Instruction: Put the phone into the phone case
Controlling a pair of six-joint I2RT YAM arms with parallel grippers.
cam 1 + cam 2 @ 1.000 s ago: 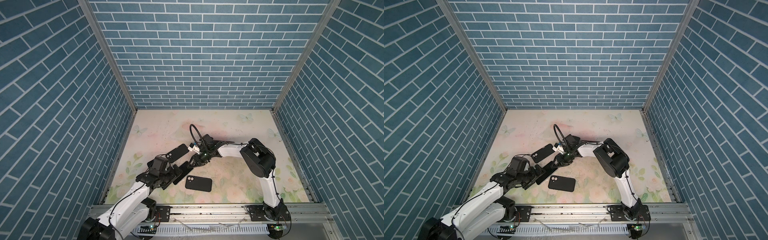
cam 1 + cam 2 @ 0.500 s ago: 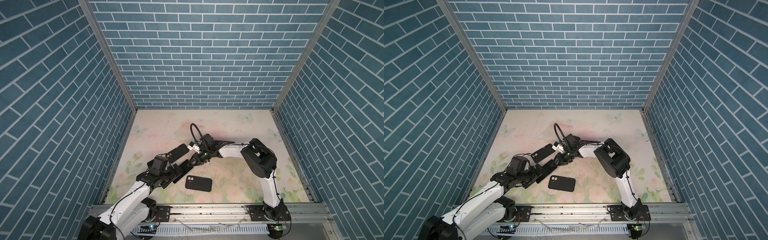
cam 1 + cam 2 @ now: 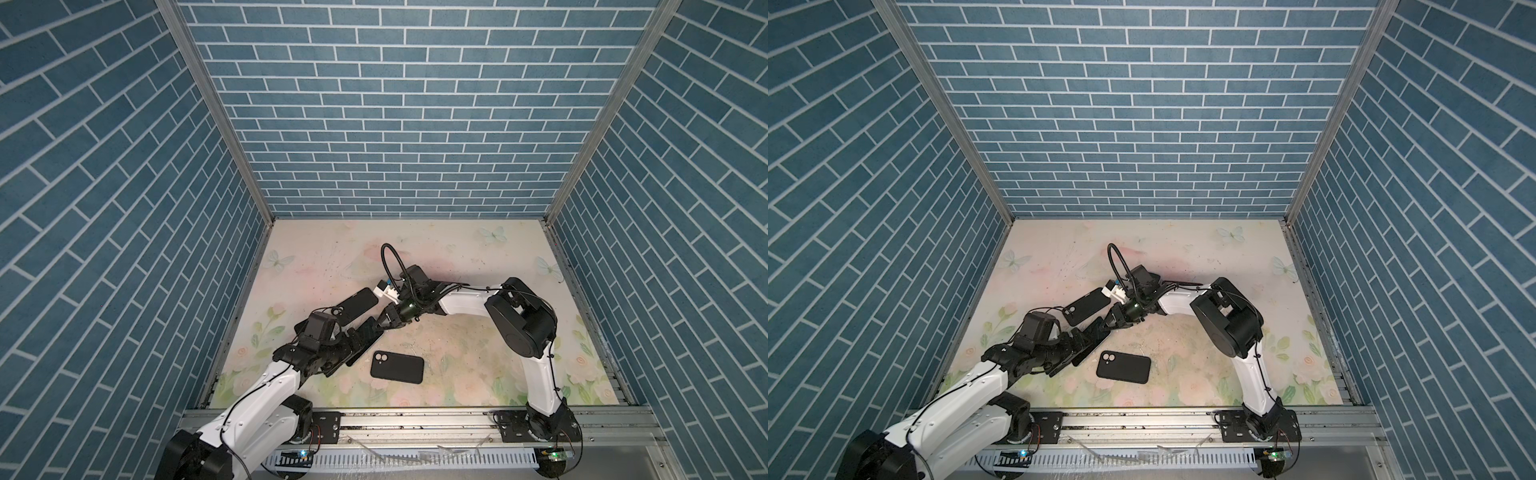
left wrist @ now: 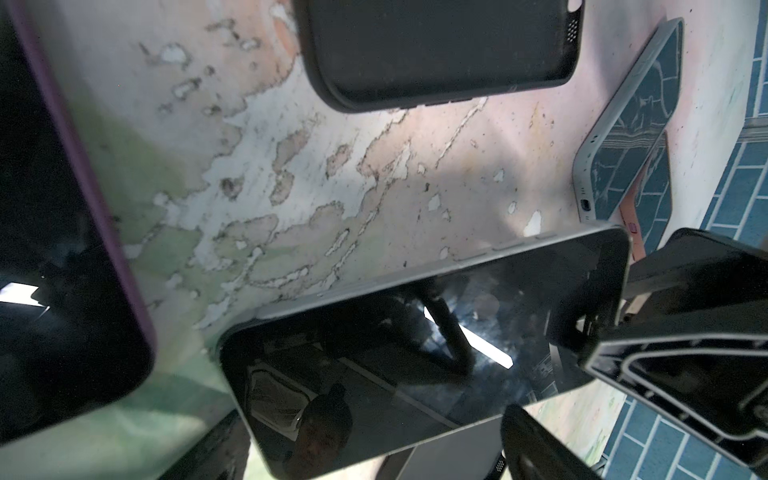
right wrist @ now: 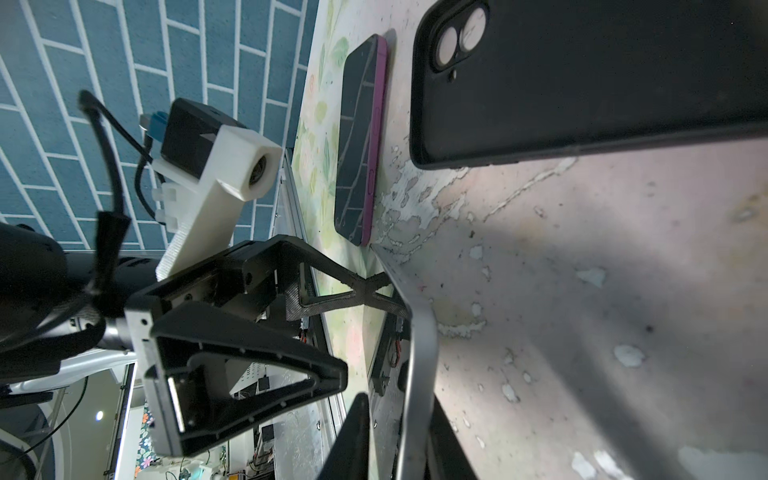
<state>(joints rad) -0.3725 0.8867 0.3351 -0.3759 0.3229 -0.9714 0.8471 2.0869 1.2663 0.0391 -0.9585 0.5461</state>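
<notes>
black and angular, your right claw [image 3: 383,326] has drawn its jaws in over the last second and now pinches the far end of the phone [image 4: 415,353], one finger on each face. your left claw [image 5: 370,336] has stayed spread wide at the phone's other end; one finger looks to touch the phone, the other stands clear, so it grips nothing. i judge that the pick-up has passed to your right arm and the seating is all still ahead, since the phone sits in no case. it hangs between the two claws, left of the middle of the floral surface [image 3: 457,257], seemingly tilted up off it. the far black phone case [image 3: 357,305] lies just behind it, the near black phone case [image 3: 397,368] just in front, toward the front edge, open side up. the phone is a thin slab with a silver-grey rim, side buttons, and a glossy black screen that mirrors the rig.
</notes>
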